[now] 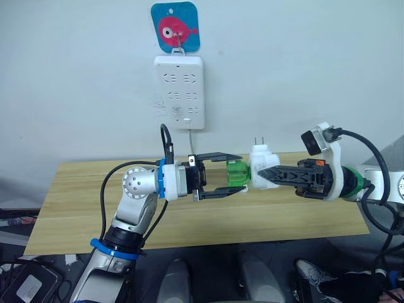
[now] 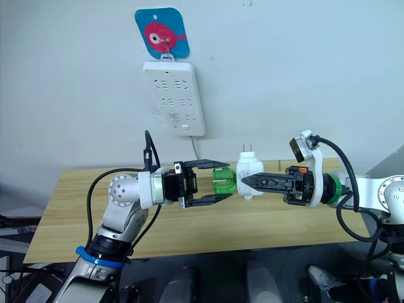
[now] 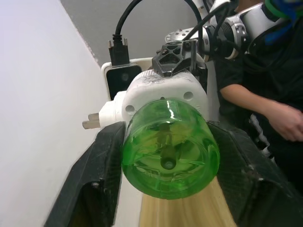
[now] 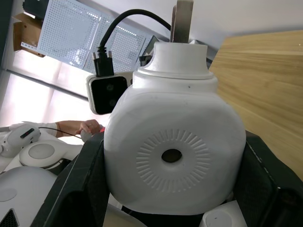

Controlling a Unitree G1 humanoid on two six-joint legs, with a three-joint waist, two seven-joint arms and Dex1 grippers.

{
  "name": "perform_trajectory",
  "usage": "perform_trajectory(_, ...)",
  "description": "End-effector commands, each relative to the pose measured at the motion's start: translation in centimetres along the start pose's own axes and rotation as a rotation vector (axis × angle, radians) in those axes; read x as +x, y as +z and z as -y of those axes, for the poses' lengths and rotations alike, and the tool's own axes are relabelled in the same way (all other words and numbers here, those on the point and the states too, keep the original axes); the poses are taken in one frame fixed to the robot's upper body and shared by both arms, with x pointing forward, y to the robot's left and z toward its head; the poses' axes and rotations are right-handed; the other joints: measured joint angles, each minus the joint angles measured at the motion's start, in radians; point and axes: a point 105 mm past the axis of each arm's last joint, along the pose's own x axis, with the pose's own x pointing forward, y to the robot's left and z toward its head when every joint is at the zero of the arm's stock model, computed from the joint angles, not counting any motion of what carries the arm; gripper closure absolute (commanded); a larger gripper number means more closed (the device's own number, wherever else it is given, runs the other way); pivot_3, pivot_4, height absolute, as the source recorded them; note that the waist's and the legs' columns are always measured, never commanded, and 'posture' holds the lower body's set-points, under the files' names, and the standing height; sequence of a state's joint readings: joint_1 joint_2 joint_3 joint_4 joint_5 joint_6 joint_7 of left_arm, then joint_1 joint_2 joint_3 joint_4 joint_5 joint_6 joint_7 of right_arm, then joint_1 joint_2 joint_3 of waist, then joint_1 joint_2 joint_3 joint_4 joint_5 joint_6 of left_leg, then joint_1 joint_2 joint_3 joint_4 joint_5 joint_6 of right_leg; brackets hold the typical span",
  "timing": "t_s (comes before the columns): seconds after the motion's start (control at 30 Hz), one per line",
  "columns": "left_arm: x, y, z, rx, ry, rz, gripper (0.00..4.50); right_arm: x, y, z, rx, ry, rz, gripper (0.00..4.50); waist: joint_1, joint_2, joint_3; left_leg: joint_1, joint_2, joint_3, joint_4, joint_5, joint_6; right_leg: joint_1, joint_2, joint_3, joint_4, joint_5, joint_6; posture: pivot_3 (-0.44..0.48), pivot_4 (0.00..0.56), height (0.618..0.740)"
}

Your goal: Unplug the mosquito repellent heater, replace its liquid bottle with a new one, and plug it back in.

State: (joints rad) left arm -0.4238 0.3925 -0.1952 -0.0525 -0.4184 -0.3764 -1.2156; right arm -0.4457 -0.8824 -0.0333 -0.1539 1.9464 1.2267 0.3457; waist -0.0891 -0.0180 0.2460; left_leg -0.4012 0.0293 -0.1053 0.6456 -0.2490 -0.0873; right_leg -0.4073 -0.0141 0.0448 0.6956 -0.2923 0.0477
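Note:
The mosquito repellent heater [image 1: 260,165], a small white rounded unit, is held in the air over the table with its two prongs [image 1: 258,140] pointing at the wall. My right gripper [image 1: 262,175] is shut on it from the right, and its round vented face [image 4: 173,151] shows between the fingers in the right wrist view. A green liquid bottle [image 1: 237,174] sticks out of the heater toward the left. My left gripper [image 1: 243,172] has one finger on each side of this bottle [image 3: 170,151], not gripping it.
A long white socket strip [image 1: 179,91] hangs on the wall under a blue fish hook [image 1: 175,26], its cord dropping behind the wooden table [image 1: 95,208]. A person [image 3: 265,94] sits beyond my right arm.

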Motion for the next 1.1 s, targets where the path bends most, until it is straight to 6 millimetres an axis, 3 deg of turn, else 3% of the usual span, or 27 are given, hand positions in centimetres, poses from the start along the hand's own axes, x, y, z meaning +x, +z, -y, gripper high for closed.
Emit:
perform_trajectory(0.03, -0.5, -0.1, 0.8, -0.064, -0.096, -0.067, 0.34, 0.0, 0.3, -0.8, -0.024, 0.025, 0.022, 1.49, -0.001, 0.0, 0.0, 0.0, 0.0, 0.0, 0.0, 0.0, 0.0, 0.0, 0.0, 0.0, 0.0, 0.0, 0.0, -0.154, 0.207, 0.725)
perform_trajectory(0.1, -1.0, -0.4, 1.1, -0.089, -0.149, -0.128, 0.0, -0.1, 0.3, -0.6, -0.023, 0.01, 0.027, 1.49, -0.001, 0.0, 0.0, 0.0, 0.0, 0.0, 0.0, 0.0, 0.0, 0.0, 0.0, 0.0, 0.0, 0.0, 0.0, -0.153, 0.208, 0.725)
perform_trajectory(0.33, -0.5, 0.3, -0.6, -0.069, -0.091, -0.168, 0.0, -0.3, 0.3, 0.5, -0.005, -0.071, 0.047, 1.49, 0.001, 0.0, 0.0, 0.0, 0.0, 0.0, 0.0, 0.0, 0.0, 0.0, 0.0, 0.0, 0.0, 0.0, 0.0, -0.144, 0.206, 0.725)
perform_trajectory(0.7, -0.5, -1.3, -0.4, -0.072, -0.026, -0.218, 0.0, -0.1, 0.1, 0.6, -0.007, -0.08, 0.038, 1.49, 0.001, 0.0, 0.0, 0.0, 0.0, 0.0, 0.0, 0.0, 0.0, 0.0, 0.0, 0.0, 0.0, 0.0, 0.0, -0.15, 0.206, 0.725)
perform_trajectory(1.1, 0.1, -0.8, -0.1, -0.072, -0.033, -0.15, 0.0, 0.0, -0.3, 0.4, -0.009, -0.072, 0.022, 1.49, 0.001, 0.0, 0.0, 0.0, 0.0, 0.0, 0.0, 0.0, 0.0, 0.0, 0.0, 0.0, 0.0, 0.0, 0.0, -0.151, 0.208, 0.725)
